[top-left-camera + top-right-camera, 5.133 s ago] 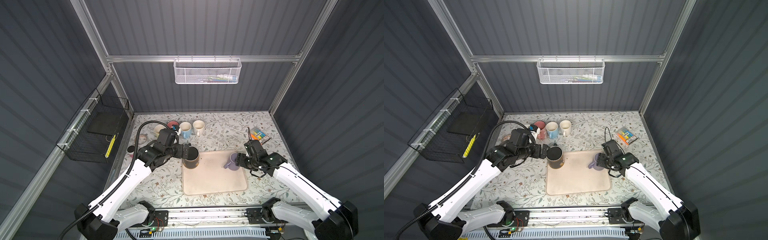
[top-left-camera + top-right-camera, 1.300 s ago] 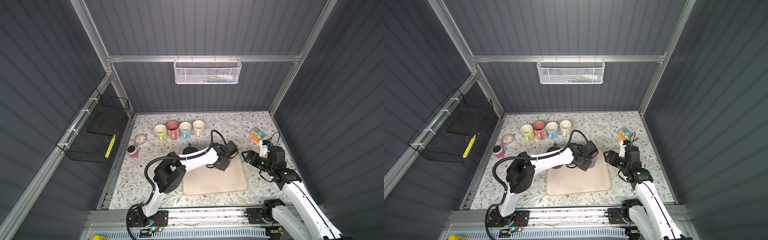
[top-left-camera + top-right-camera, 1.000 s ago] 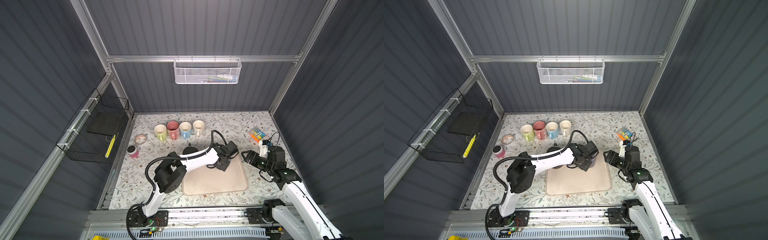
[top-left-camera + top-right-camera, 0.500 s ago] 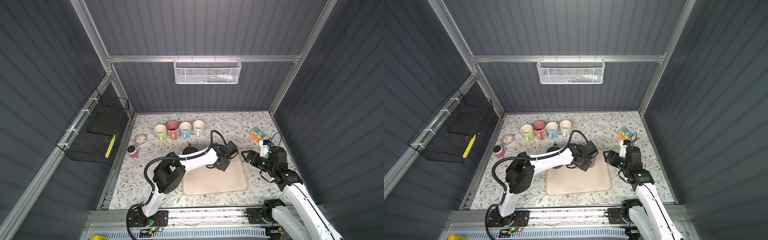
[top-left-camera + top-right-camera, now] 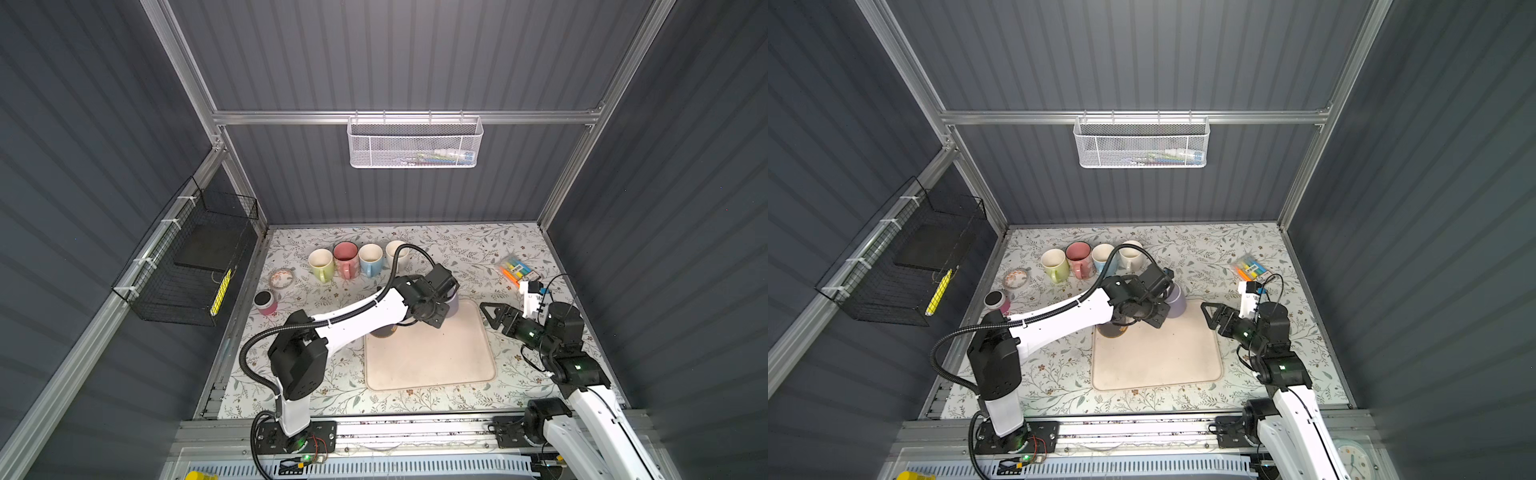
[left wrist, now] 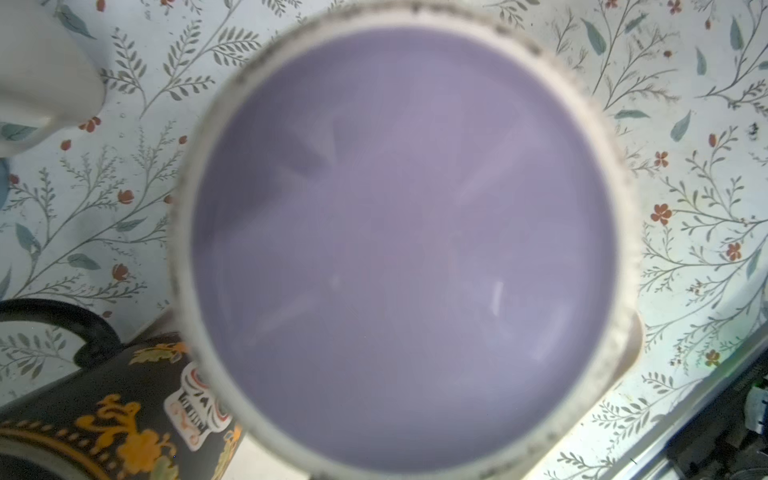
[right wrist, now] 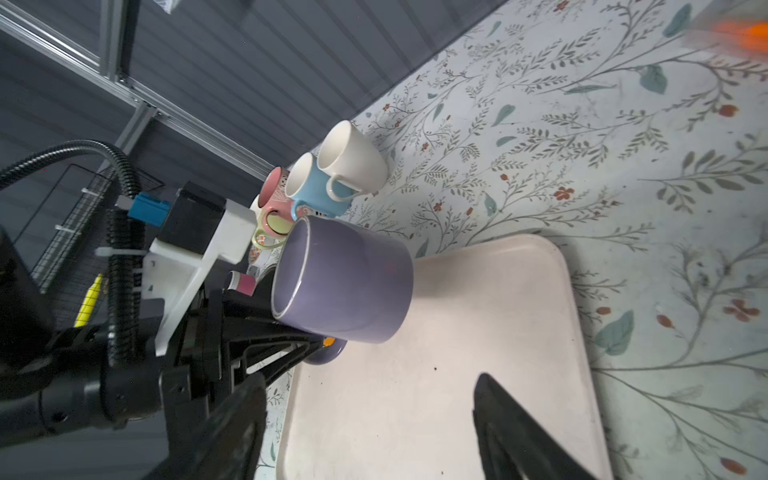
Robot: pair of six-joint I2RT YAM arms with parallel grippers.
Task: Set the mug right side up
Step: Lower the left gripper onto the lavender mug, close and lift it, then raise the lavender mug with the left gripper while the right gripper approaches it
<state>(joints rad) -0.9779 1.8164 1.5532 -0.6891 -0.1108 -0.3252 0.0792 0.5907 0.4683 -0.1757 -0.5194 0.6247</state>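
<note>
Left claw (image 7: 309, 347) reaches over the counter (image 5: 457, 249) to the far edge of the tray (image 5: 428, 365), where the purple mug (image 7: 349, 282) hangs tilted in the air, and is pinched almost closed on its handle (image 7: 332, 352), a grip only the right wrist view shows. The left wrist view gives just the mug's blurred inside. Right claw (image 5: 492, 316) gapes wide, empty.

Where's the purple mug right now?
In both top views the purple mug is mid-table at the beige mat's far edge, held by the left gripper, just right of the black mug.
</note>
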